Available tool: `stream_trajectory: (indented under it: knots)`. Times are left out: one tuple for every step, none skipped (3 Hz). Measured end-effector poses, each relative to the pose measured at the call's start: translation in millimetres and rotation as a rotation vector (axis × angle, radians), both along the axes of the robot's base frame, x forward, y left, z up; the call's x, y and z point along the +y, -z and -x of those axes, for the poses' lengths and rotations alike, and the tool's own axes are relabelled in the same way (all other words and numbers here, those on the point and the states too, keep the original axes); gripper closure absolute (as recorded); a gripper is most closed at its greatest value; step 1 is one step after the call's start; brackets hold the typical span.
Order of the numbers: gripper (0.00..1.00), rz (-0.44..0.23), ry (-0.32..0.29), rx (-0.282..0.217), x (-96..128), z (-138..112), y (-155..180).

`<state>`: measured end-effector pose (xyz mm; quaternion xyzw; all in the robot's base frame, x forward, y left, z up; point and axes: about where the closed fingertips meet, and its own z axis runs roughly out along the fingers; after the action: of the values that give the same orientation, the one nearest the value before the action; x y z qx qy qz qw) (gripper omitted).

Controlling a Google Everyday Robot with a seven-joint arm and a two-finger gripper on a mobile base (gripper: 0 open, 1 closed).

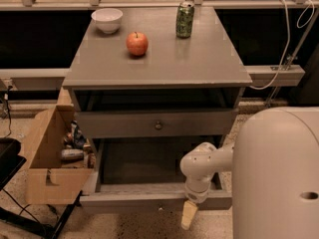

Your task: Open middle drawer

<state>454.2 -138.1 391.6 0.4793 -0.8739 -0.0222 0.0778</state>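
Observation:
The middle drawer [119,125] is a grey flat front with a small round metal knob [158,125] at its centre, under a dark open slot below the cabinet top. It looks pushed in. Below it, the taller bottom drawer [149,201] is pulled far out and its inside shows bare. My gripper [188,215] hangs low at the front edge of that bottom drawer, right of centre, well below and to the right of the middle drawer's knob. The white arm joint [200,166] sits above it.
On the cabinet top [199,59] stand a white bowl [107,20], a red apple [137,43] and a green can [185,19]. A cardboard box [47,168] with clutter stands to the left. My white body [279,178] fills the lower right. Cables [286,44] hang at right.

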Motion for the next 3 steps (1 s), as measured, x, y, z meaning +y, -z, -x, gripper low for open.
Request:
stream_trajectory:
  knots:
    - [0.0, -0.006, -0.132, 0.034, 20.8, 5.8, -4.2]
    - [0.0, -0.045, -0.282, 0.082, 41.4, 9.3, -7.9]
    - [0.0, -0.051, -0.321, 0.087, 40.4, 10.6, -7.3]
